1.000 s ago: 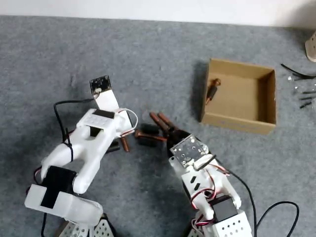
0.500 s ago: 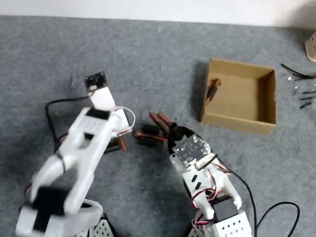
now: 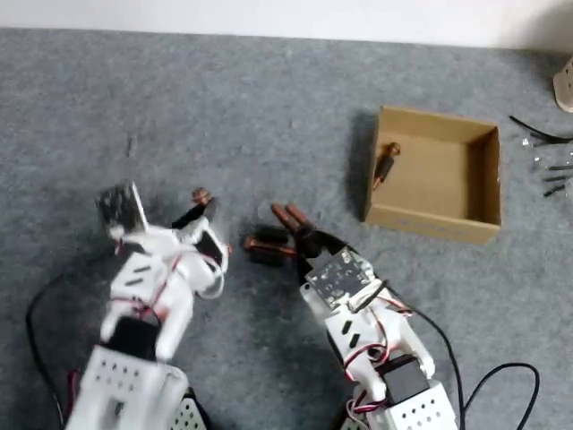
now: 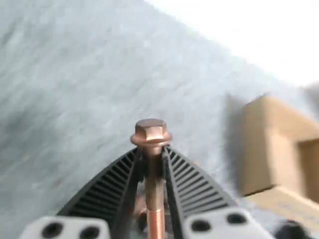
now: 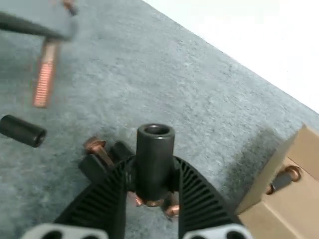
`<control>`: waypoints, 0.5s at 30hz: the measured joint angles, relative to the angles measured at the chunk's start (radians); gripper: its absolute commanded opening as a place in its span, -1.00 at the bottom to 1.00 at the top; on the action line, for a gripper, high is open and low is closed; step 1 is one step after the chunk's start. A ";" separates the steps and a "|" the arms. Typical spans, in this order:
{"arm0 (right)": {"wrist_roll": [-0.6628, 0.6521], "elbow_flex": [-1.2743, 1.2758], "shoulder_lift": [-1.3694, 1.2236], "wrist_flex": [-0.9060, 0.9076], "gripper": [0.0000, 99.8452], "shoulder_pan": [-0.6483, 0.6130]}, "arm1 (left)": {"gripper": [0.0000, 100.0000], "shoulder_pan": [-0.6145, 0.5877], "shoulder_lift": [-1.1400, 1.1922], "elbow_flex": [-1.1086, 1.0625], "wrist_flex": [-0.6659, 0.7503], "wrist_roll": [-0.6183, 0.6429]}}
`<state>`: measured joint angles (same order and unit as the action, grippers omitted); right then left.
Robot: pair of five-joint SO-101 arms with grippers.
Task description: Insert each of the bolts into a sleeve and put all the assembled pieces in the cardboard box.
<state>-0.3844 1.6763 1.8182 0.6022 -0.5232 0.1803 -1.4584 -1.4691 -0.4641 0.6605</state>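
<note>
Bolt (image 4: pixel 151 133) pinched in the left hand (image 4: pixel 151 152), sleeve (image 5: pixel 155 142) clamped in the right hand (image 5: pixel 154 165): line the threaded tip squarely over that bore, then ease in.

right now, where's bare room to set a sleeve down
Free: the grey mat beyond both arms, left of the cardboard box; also the strip in front of the box. Crowded: between the left tool and right tool, where loose bolts and sleeves lie.
</note>
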 measured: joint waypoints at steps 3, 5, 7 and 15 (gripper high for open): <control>0.000 0.000 0.000 0.006 -0.98 -0.008 | -0.99 0.044 -0.195 -0.100 0.064 0.000; 0.000 0.000 0.000 0.006 -0.98 -0.011 | -0.99 0.071 -0.295 -0.138 0.091 0.000; 0.000 0.000 0.000 0.006 -0.98 -0.012 | -0.99 0.107 -0.334 -0.152 0.126 0.000; -0.072 0.000 0.000 0.035 -0.99 -0.035 | -0.99 0.216 -0.341 -0.204 0.302 0.002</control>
<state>-0.4565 1.6763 1.8182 0.6375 -0.5585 0.3966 -1.7990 -1.6732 -0.1619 0.6621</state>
